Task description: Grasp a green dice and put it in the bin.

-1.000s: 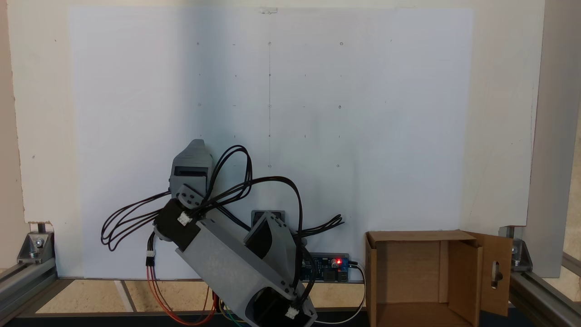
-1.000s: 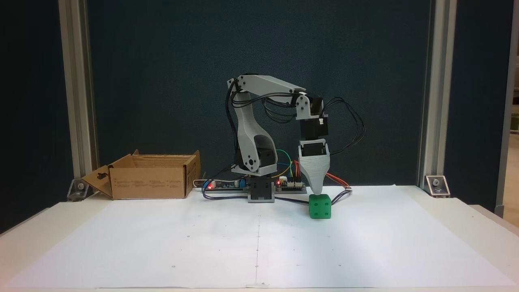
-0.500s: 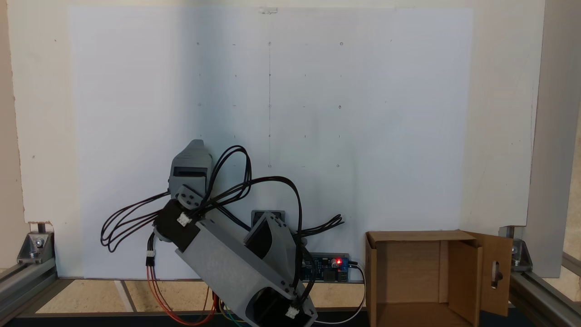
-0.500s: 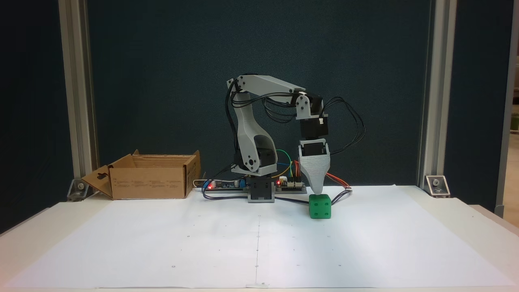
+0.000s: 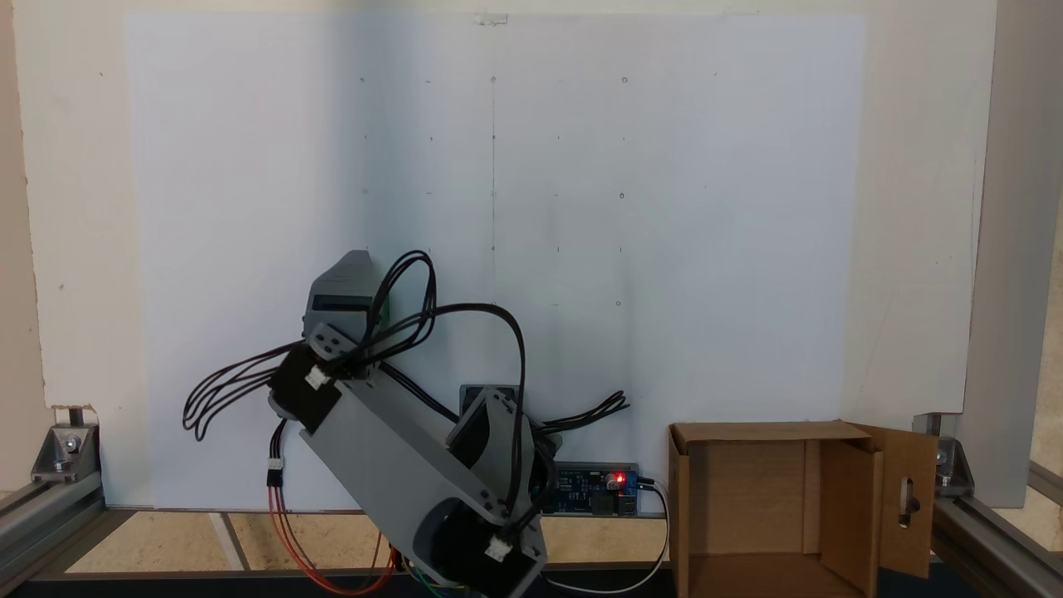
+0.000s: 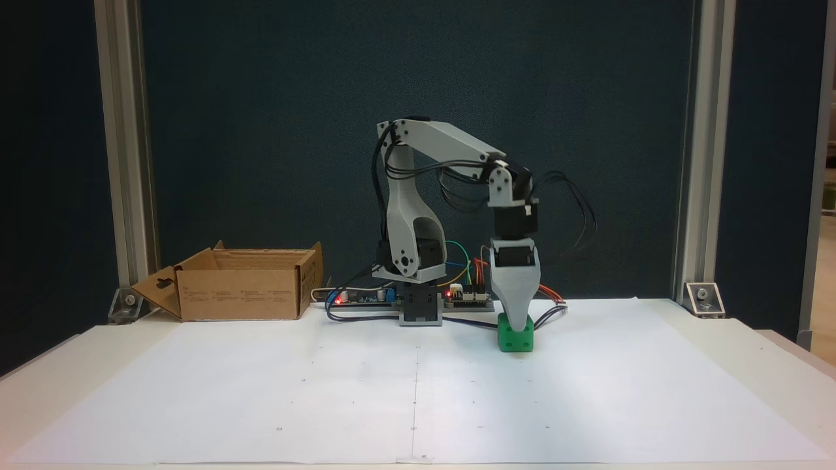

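The green dice (image 6: 516, 339) rests on the white paper, right of the arm's base. My gripper (image 6: 520, 324) points straight down, and its grey front jaw overlaps the top face of the dice. The jaws stand one behind the other, so the gap between them is hidden. From above, a thin green sliver of the dice (image 5: 384, 313) shows at the right edge of the gripper (image 5: 353, 286). The bin (image 6: 241, 297), a brown cardboard box with open flaps, stands far to the left of the dice; seen from above, the bin (image 5: 747, 490) sits at the lower right.
Circuit boards (image 6: 366, 297) and coloured wires lie beside the arm's base (image 6: 418, 313). Black cable loops (image 5: 224, 399) hang off the wrist. Aluminium posts (image 6: 127, 163) with corner brackets frame the table. The white paper sheet (image 6: 418, 391) stretches forward.
The arm has reached forward and lowered. The gripper tip went from just above the dice down onto its top. The dice has not shifted.
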Controlling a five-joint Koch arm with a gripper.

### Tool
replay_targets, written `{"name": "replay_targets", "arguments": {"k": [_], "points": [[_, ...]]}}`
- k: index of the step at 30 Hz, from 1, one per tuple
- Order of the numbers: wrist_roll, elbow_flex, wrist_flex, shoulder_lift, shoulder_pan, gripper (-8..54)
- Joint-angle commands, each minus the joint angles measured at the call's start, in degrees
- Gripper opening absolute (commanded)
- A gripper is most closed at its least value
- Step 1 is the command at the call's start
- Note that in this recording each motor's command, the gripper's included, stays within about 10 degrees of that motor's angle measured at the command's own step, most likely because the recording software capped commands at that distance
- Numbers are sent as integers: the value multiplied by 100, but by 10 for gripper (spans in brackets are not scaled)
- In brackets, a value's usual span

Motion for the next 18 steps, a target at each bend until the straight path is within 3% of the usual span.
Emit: {"name": "replay_targets", "arguments": {"k": [1, 18], "points": [[396, -79, -79, -44, 0, 428], [378, -62, -149, -404, 62, 403]]}}
